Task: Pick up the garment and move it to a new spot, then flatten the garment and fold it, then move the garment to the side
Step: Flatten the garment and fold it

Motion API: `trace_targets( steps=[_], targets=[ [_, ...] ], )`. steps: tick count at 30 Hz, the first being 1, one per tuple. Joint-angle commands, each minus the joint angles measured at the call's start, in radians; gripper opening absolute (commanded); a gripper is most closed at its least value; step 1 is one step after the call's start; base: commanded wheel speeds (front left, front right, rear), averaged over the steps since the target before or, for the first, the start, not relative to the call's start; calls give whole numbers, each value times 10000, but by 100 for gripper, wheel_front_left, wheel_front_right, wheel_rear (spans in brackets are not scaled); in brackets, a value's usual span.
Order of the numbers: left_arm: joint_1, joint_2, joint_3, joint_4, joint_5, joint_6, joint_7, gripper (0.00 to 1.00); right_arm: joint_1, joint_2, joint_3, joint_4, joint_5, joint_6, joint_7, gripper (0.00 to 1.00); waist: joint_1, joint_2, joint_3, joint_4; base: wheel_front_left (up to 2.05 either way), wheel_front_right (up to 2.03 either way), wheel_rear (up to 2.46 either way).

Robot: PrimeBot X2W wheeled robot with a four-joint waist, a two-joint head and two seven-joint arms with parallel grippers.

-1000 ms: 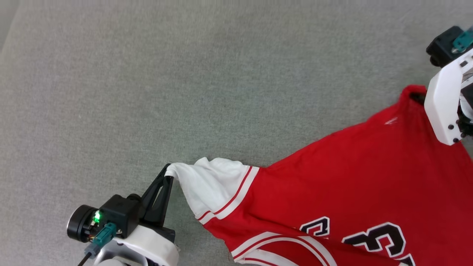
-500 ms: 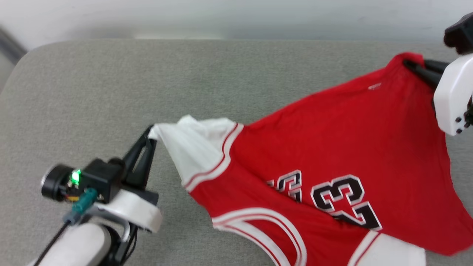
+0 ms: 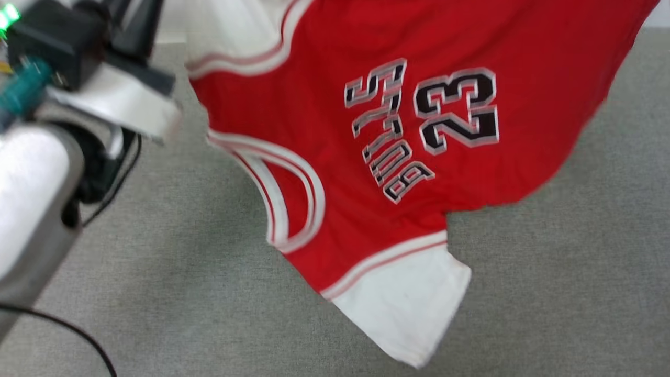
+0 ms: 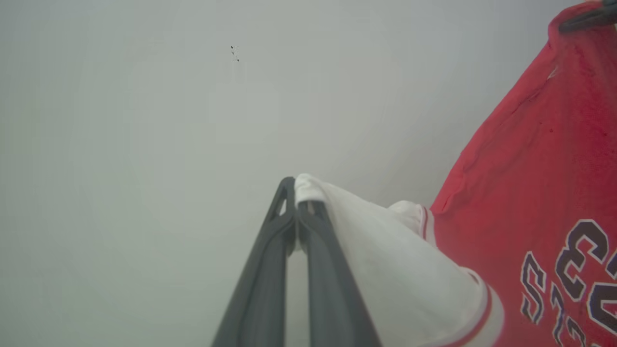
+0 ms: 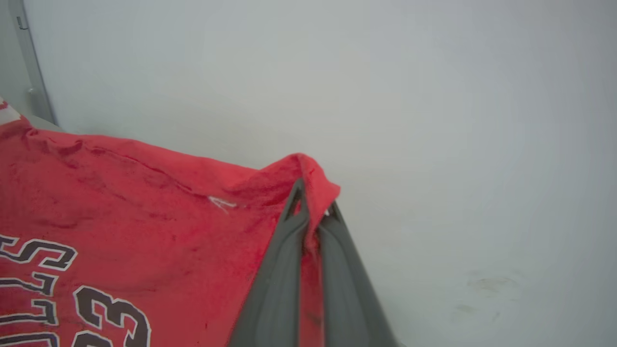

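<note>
The garment (image 3: 335, 173), a red jersey with white sleeves, striped trim and a black number 23, hangs lifted above the grey surface, its lower white sleeve dangling. My left gripper (image 4: 296, 193) is shut on the tip of a white sleeve of the garment (image 4: 385, 260). My right gripper (image 5: 313, 202) is shut on a red corner of the garment (image 5: 144, 202). In the head view the left arm's wrist (image 3: 78, 63) sits at the upper left, beside the cloth.
Grey fabric surface (image 3: 549, 293) lies under the hanging jersey. A black cable (image 3: 68, 330) runs along the left forearm. A pale wall (image 5: 434, 120) stands behind both grippers, with a metal strip (image 5: 29, 62) at its left.
Both grippers have raised the garment off the surface; it now hangs with the number side showing. The head camera has also shifted, so the left arm sits higher in view.
</note>
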Motion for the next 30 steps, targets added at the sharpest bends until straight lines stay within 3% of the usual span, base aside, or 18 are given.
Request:
trace_targets(
  steps=[1, 11, 20, 26, 30],
  targets=[
    [-456, -97, 64, 148, 65, -115, 70, 0, -307, 169, -139, 39, -166, -7, 14, 0, 0, 0, 381, -23, 0, 0, 0],
    [-5039, -1094, 483, 2194, 406, -1241, 324, 0, -3350, 1153, -1272, 973, -1684, -7, 216, 0, 0, 0, 1965, 92, 0, 0, 0],
    [-8871, -1809, 663, 4286, 808, -2162, 114, 0, -6473, 1746, -1392, 2310, -2596, -7, -195, 0, 0, 0, 3251, 263, 0, 0, 0],
    [-10176, -2343, 663, 5589, 934, -2311, -383, 0, -7626, 2035, -1211, 3380, -2738, -7, -708, 0, 0, 0, 3691, 484, 0, 0, 0],
    [-9990, -2454, 467, 6272, 951, -2519, -723, 0, -7469, 2098, -847, 4025, -2584, -7, -1056, 0, 0, 0, 3790, 485, 0, 0, 0]
  ],
)
